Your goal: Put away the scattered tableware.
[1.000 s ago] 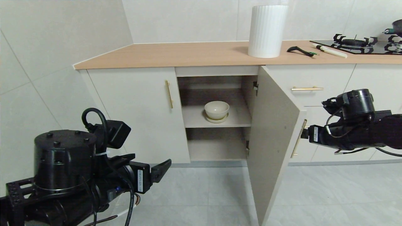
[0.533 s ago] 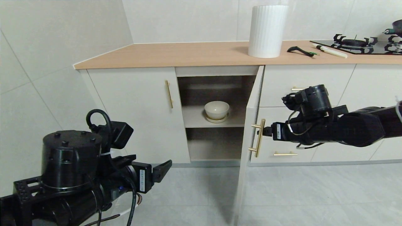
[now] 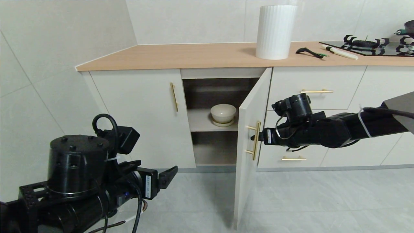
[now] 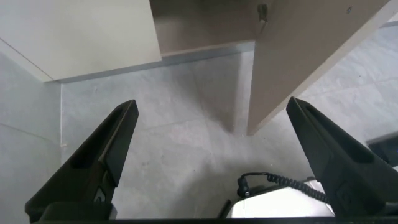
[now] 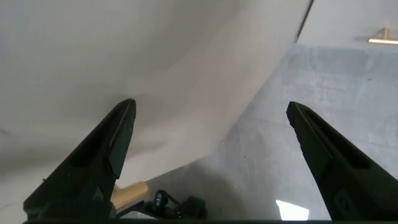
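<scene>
Cab. shelf (image 3: 200,124): bowl (image 3: 223,113) upright, mouth up.

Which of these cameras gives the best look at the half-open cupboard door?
The head view: the whole door shows, ajar, with its gold handle at the right gripper. The left wrist view catches its lower end above the floor; the right wrist view sees its blank face close up.

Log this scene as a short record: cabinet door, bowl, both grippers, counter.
cabinet door: partly open, covering the opening's right side
bowl: on a saucer, upper shelf inside
right gripper: open, at the door's gold handle
left gripper: open, low over the floor
counter: white ribbed canister, peeler
</scene>
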Controlling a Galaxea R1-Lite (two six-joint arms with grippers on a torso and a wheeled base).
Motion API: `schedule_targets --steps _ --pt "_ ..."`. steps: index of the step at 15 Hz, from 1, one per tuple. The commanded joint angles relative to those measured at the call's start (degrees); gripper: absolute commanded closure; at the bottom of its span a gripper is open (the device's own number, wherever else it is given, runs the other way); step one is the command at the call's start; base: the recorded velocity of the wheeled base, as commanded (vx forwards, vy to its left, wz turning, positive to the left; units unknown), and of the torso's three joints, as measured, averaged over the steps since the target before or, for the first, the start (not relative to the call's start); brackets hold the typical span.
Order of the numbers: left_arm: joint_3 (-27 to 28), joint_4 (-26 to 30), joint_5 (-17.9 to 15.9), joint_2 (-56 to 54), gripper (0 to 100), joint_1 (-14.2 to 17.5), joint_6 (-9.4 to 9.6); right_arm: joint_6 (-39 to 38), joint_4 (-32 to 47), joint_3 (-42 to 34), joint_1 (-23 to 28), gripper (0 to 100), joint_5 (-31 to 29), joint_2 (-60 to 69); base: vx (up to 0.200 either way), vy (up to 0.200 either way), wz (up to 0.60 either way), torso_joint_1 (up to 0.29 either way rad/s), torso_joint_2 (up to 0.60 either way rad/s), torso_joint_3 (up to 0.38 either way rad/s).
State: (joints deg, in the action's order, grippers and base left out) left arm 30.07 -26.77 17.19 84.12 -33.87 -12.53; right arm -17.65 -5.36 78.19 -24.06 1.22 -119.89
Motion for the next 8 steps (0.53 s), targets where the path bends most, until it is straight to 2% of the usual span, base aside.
schedule_targets --steps 1,2,4,5,6,8 --pt "0.07 0.05 0.21 -0.18 0 0.03 0.14 -0.1 -0.09 0.21 -0.02 0 -0.08 -0.87 0.0 0.0 0.0 0.0 0.0 0.0" --pt "0.07 0.05 0.92 -0.18 0 0.03 0.14 -0.1 -0.09 0.38 -0.11 0 0.01 -1.13 0.0 0.0 0.0 0.0 0.0 0.0" --pt "0.51 -0.04 2.76 -0.36 0 1.17 0.4 -0.89 -1.49 2.05 -0.9 0 -0.16 -3.15 0.2 0.0 0.0 0.0 0.0 0.0" --pt "0.6 -0.04 2.85 -1.23 0 1.87 1.11 -1.68 -2.19 2.49 -1.16 0 -0.87 -4.12 0.2 0.0 0.0 0.002 0.0 0.002" --pt "0.78 0.05 2.94 -2.38 0 2.84 2.69 -2.21 -3.51 3.11 -1.25 0 -2.45 -5.26 0.2 0.0 0.0 0.002 0.0 0.007" --pt "1.13 0.05 2.94 -3.96 0 3.81 3.13 -2.83 -6.33 4.25 -1.34 0 -4.91 -7.2 0.2 0.0 0.0 0.005 0.0 -0.002"
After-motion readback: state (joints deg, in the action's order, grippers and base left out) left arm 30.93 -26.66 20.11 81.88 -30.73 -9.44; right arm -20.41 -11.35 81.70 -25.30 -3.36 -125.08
